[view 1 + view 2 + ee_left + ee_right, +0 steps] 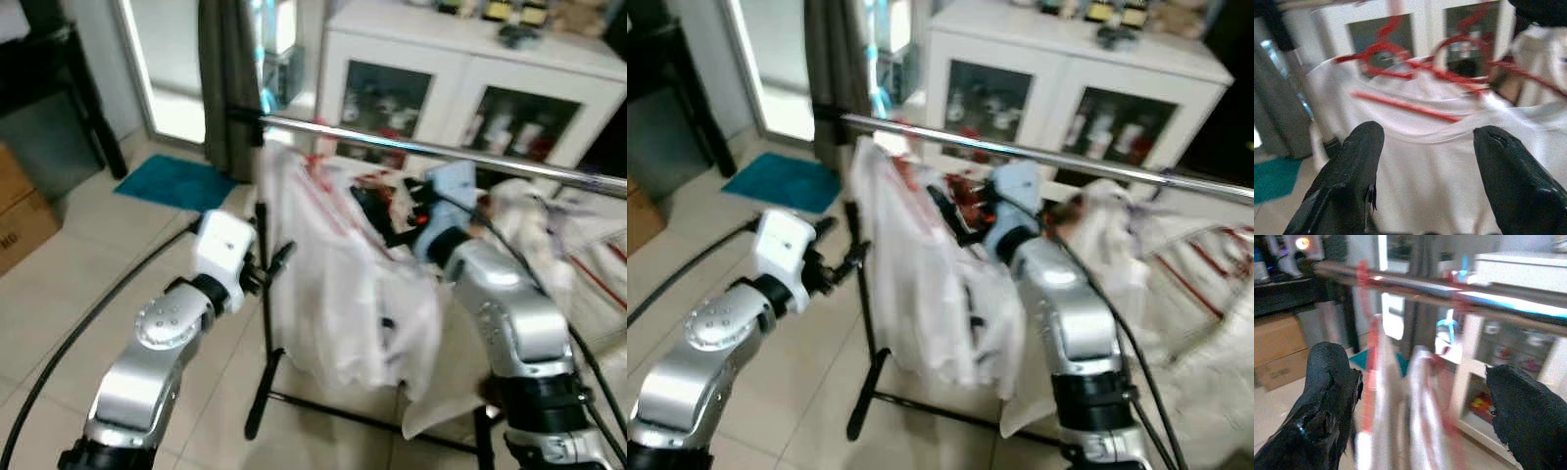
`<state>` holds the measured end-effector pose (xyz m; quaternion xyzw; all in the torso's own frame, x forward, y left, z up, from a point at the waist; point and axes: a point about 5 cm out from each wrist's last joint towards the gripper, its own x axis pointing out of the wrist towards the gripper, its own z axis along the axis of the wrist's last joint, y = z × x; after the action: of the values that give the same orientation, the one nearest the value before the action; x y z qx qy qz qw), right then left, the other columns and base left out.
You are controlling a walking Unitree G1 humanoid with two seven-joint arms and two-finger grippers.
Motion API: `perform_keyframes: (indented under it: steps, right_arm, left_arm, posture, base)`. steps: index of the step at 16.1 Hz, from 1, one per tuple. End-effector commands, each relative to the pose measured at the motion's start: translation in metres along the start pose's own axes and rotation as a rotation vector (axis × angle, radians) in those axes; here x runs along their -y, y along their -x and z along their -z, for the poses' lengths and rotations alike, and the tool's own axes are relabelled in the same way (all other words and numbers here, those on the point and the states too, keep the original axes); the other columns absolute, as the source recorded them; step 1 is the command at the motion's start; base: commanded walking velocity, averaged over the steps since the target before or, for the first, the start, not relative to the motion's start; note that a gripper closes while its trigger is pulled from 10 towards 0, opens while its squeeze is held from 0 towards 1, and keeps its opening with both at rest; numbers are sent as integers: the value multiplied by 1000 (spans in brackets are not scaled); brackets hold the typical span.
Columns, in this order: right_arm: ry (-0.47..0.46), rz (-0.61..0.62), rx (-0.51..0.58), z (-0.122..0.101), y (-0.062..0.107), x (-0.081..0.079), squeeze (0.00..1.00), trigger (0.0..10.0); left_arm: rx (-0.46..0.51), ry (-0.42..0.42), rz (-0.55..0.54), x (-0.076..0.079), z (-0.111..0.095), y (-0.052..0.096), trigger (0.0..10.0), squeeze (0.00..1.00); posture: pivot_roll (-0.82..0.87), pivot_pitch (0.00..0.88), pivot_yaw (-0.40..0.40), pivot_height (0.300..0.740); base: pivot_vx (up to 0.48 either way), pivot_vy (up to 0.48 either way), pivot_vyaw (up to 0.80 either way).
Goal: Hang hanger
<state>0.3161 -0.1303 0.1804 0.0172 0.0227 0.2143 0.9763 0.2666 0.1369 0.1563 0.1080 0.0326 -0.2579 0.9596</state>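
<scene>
Rail (411, 147) carrying white garment (333, 284) on red hanger (1415, 68), left tool (1422, 161) and right tool (1420, 396) both spread, holding nothing

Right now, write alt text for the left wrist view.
The left gripper, its two black fingers spread open, faces a white garment draped on red hangers. Blurred behind stand a white glass-door cabinet and a grey curtain.

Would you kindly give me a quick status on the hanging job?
Both grippers open: left facing the white garment, right by the red hanger. Hanger under the rail, hooked or not unclear. More garments crowd the rail.
</scene>
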Motion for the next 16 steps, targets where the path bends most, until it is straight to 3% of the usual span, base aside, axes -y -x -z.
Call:
perform_keyframes:
  steps: [1,3,4,7,8,9,11,16]
  right_arm:
    - [2,-10,4,-5,-4,-3,1000,10000]
    - [19,8,-59,-3,-10,-1,1000,10000]
    - [58,61,-119,2,-19,7,1000,10000]
    - [85,105,-159,4,-30,16,1000,10000]
    - [75,131,-171,5,-37,24,933,10000]
    - [70,139,-177,5,-44,29,0,10000]
    - [76,171,-192,7,-57,38,0,10000]
    - [15,130,-219,15,-70,41,0,10000]
  left_arm:
    - [-3,-9,19,-2,1,5,10000,0]
    - [-29,11,94,2,4,11,10000,0]
    - [-46,18,180,6,5,16,10000,0]
    - [-55,16,245,10,5,21,10000,0]
    - [-47,12,251,9,3,22,10000,0]
    - [-44,12,249,8,1,22,10000,0]
    - [-52,8,259,7,1,23,10000,0]
    - [-47,6,280,8,0,24,10000,0]
  posture:
    - [-72,0,-45,740]
    - [-54,0,-52,740]
    - [-48,0,-57,740]
    - [-43,0,-61,740]
    - [-36,0,-65,740]
    - [-33,0,-65,740]
    - [-28,0,-66,740]
    - [-21,0,-62,740]
  base:
    - [0,0,0]
    - [0,0,0]
    - [0,0,0]
    - [0,0,0]
    - [0,0,0]
    - [0,0,0]
    - [0,0,0]
    - [0,0,0]
